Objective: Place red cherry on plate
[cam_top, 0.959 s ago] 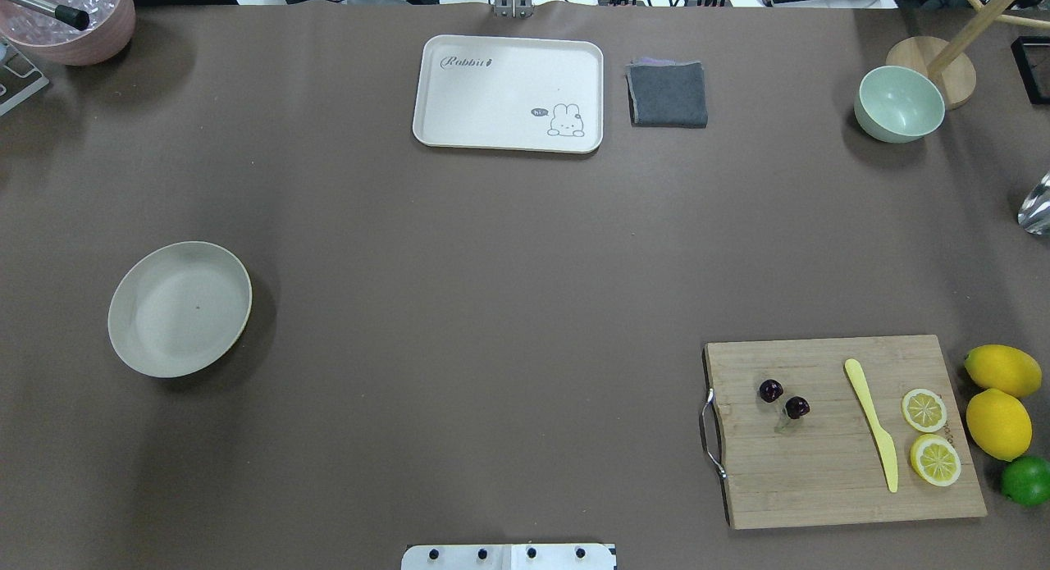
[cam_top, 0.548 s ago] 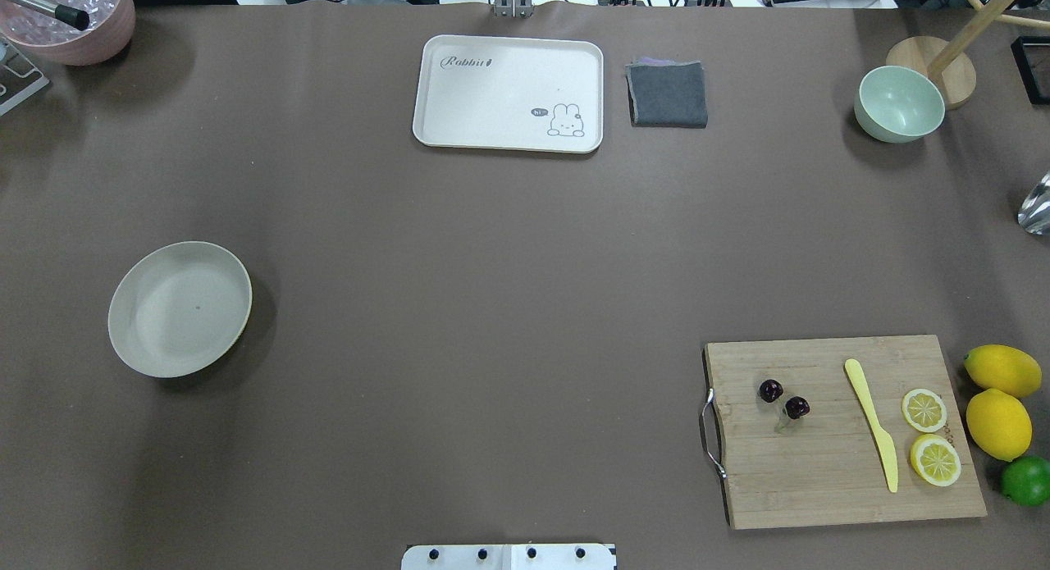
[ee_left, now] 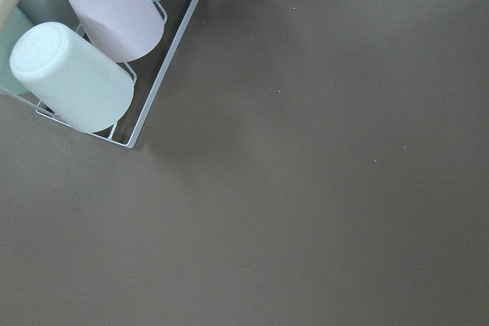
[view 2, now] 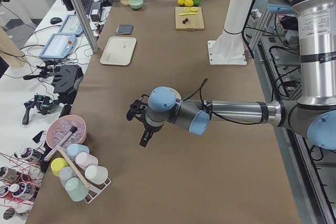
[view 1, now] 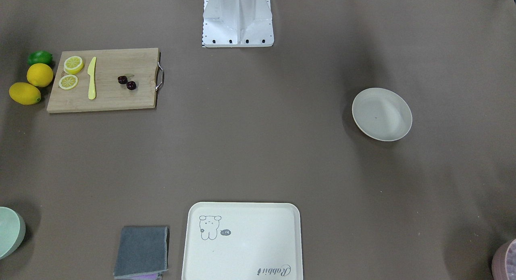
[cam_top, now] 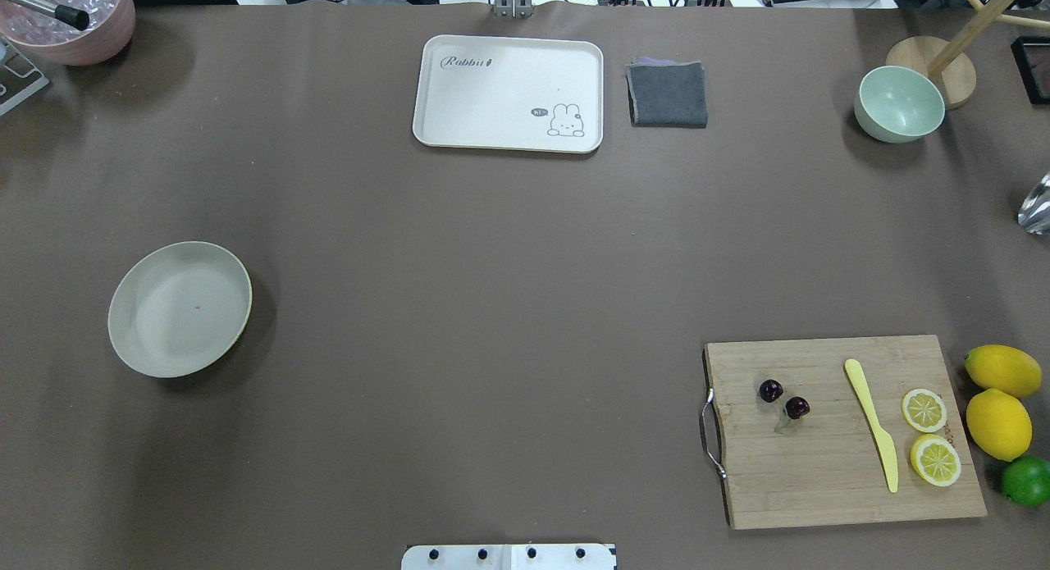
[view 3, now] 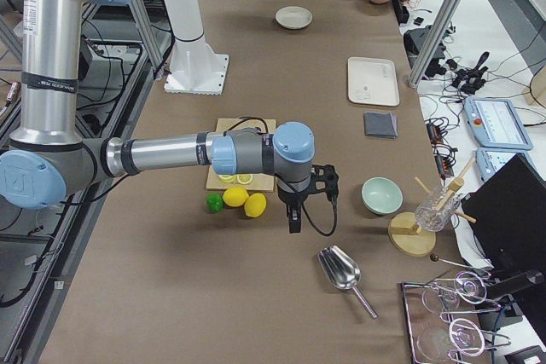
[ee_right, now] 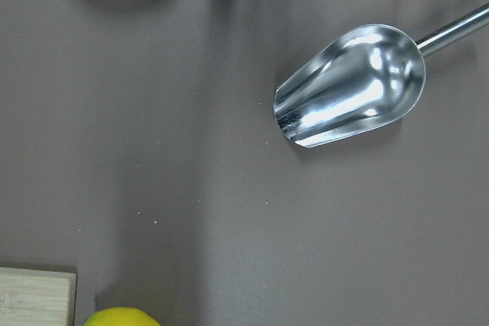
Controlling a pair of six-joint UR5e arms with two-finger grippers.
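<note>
The cherry (cam_top: 783,399) is seen on the board (cam_top: 820,488), well apart from the right claw (view 3: 293,221), which is open, and since the plate (cam_top: 180,307) is farther still, the tiny pair could be lost mid-carry if pinched poorly.

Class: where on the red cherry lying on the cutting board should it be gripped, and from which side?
Probably straight from above: the red cherry lies flat on the cutting board, with nothing crowding it. Pinch one ball, closing crosswise to the pair's line; the stems look too thin and low.
</note>
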